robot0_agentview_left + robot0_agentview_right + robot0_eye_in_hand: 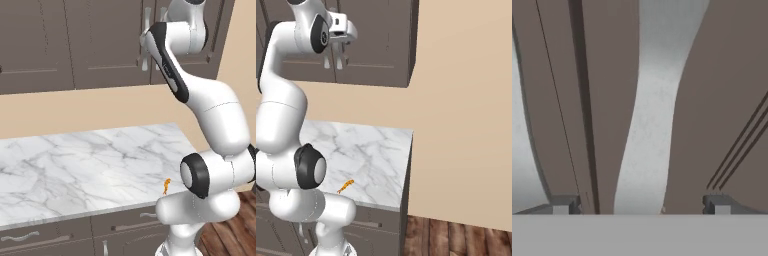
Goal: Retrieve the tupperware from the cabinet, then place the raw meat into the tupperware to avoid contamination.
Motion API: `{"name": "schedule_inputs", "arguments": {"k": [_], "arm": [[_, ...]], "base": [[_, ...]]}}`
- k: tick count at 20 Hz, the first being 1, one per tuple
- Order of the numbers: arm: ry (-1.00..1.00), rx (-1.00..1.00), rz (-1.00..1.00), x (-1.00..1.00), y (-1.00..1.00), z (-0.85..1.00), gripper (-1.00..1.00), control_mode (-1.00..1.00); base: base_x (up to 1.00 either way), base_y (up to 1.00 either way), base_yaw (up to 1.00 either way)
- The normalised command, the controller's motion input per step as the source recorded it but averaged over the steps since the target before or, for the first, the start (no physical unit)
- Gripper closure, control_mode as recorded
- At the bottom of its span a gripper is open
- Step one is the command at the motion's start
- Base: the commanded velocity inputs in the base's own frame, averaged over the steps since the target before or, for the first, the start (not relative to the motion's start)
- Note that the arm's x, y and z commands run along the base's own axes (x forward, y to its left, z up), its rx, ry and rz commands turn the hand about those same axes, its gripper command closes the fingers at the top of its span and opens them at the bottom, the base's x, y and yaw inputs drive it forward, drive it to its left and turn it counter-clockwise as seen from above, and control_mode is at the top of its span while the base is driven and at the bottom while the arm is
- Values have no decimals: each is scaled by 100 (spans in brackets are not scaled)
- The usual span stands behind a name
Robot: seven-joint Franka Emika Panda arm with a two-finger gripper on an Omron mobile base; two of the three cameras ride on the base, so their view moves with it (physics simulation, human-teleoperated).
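The dark grey-brown cabinet (100,40) hangs on the wall with its panelled doors shut. My gripper (345,36) is raised to the door's vertical silver bar handle (652,110). In the hand view the gripper (641,206) is open, its fingertips (564,205) standing either side of the handle with nothing held. The raw meat (167,185), a tiny orange-brown morsel, lies on the marble counter near its front right corner, also seen in the right base view (346,186). The tupperware is hidden.
The white marble counter (75,160) runs under the cabinet and ends at its right edge (408,165) beside a beige wall. Low drawers with horizontal silver handles (20,236) sit below it. A second bar handle (327,62) hangs beside the first.
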Motion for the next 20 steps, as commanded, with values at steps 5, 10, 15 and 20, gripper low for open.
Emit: {"name": "schedule_inputs", "arguments": {"k": [5, 10, 15, 20], "arm": [[-4, 0, 0, 35, -10, -33, -100, -100], [-2, 0, 0, 38, 0, -33, -100, -100], [-3, 0, 0, 35, 0, -13, -100, -100], [0, 0, 0, 32, 1, -9, 100, -100]], "base": [[0, 0, 0], [0, 0, 0], [0, 0, 0], [0, 0, 0]]}}
